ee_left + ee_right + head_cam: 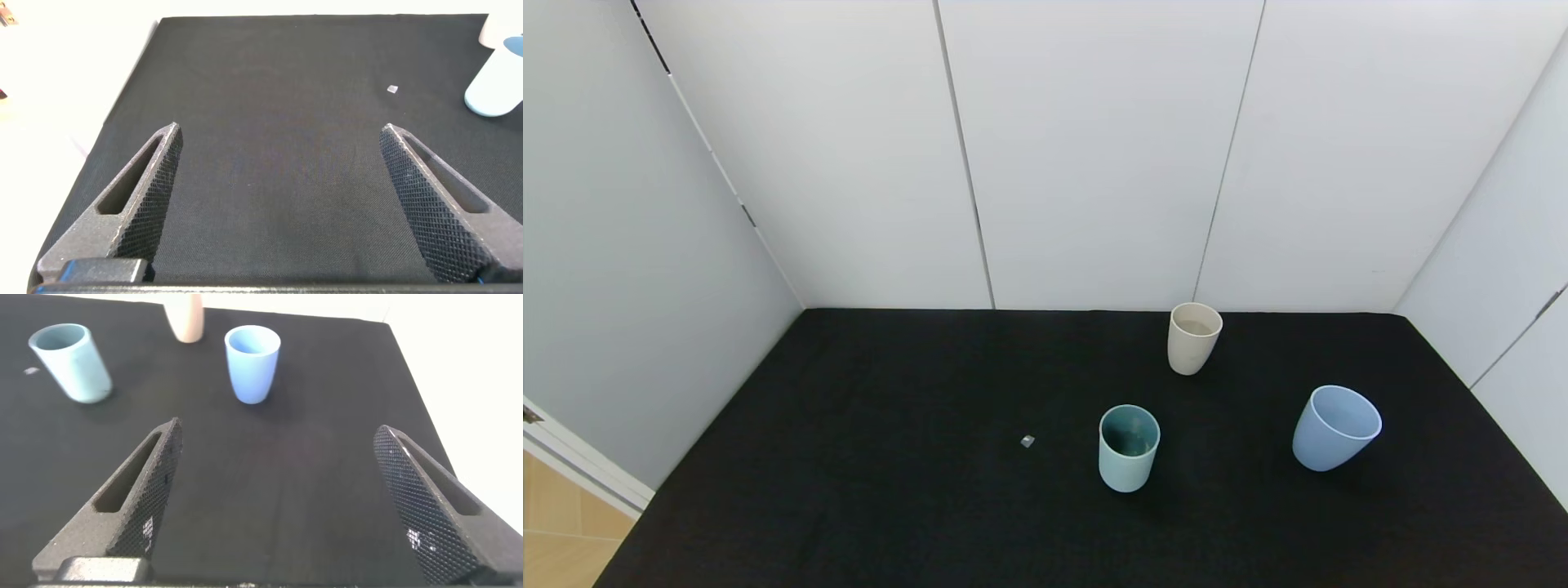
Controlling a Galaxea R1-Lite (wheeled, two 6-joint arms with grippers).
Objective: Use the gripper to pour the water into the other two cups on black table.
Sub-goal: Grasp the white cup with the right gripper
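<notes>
A beige cup [1194, 337] stands upright near the back of the black table [890, 490]; a faint sheen shows inside it. A teal-green cup [1128, 447] stands in front of it, and a periwinkle-blue cup [1334, 427] to the right. Neither arm shows in the head view. My right gripper [278, 433] is open and empty over bare cloth, with the blue cup [252, 362], teal cup [72, 361] and beige cup [185, 317] ahead of it. My left gripper [280, 135] is open and empty over bare cloth, with the teal cup [498, 80] far off.
A small grey scrap [1027, 441] lies on the cloth left of the teal cup; it also shows in the left wrist view [393, 89]. White walls close the table at the back and both sides. Wooden floor [556, 531] shows at the lower left.
</notes>
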